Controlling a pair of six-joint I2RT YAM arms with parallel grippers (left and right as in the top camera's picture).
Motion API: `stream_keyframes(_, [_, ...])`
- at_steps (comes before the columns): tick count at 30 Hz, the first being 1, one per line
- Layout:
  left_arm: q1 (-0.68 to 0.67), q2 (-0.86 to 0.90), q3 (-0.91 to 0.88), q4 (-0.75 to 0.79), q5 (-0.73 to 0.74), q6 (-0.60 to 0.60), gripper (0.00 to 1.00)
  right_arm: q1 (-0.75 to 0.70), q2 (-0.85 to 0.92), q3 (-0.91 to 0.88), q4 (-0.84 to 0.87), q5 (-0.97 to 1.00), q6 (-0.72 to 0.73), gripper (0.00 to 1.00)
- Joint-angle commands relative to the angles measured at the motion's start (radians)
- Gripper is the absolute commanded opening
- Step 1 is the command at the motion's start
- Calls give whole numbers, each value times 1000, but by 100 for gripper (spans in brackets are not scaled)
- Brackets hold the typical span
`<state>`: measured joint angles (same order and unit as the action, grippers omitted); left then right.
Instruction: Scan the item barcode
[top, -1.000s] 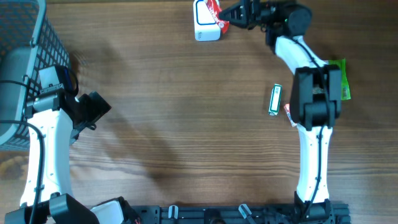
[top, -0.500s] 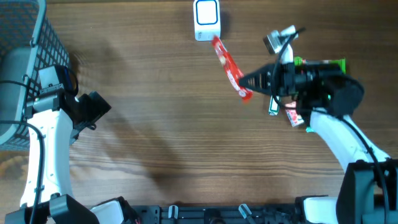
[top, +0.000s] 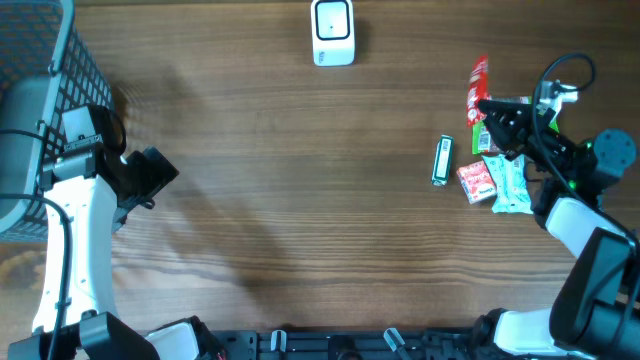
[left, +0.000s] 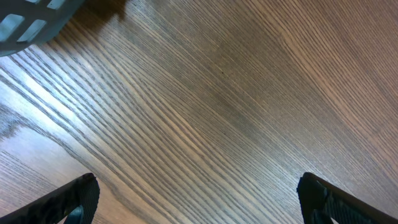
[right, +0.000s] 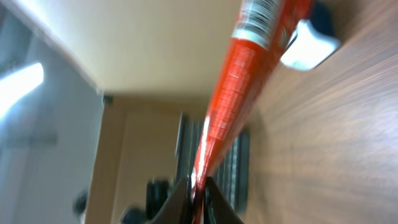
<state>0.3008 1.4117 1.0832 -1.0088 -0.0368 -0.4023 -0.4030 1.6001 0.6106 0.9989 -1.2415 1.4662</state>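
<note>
The red packet (top: 478, 88) is not at the white scanner (top: 332, 33) any more. The right pincer (top: 488, 108), clamped on its end, has carried it to the right side of the surface (top: 300, 200), just above the pile of other packets (top: 492, 182). So the scan looks done, and I think the packet gets put down next. The left pincer (top: 150, 175) is wide apart and holds nothing.
</note>
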Motion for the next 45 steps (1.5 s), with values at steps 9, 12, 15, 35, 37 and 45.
stream_keyframes(9, [5,-7,-3,0,-6,-10,100,3,-53,35,-990,602,-1081,5])
stream_keyframes(12, [5,-7,-3,0,-6,-10,100,14,-98,121,-1196,736,-1192,5])
stream_keyframes(15, [5,-7,-3,0,-6,-10,100,94,-114,186,-1392,989,-1322,5])
stream_keyframes(35, [5,-7,-3,0,-6,-10,100,239,-114,186,-1410,1088,-1336,100])
stream_keyframes(37, [5,-7,-3,0,-6,-10,100,239,-114,186,-1410,1088,-1335,100])
stream_keyframes(45, [5,-7,-3,0,-6,-10,100,239,-66,181,-1394,1088,-1335,100])
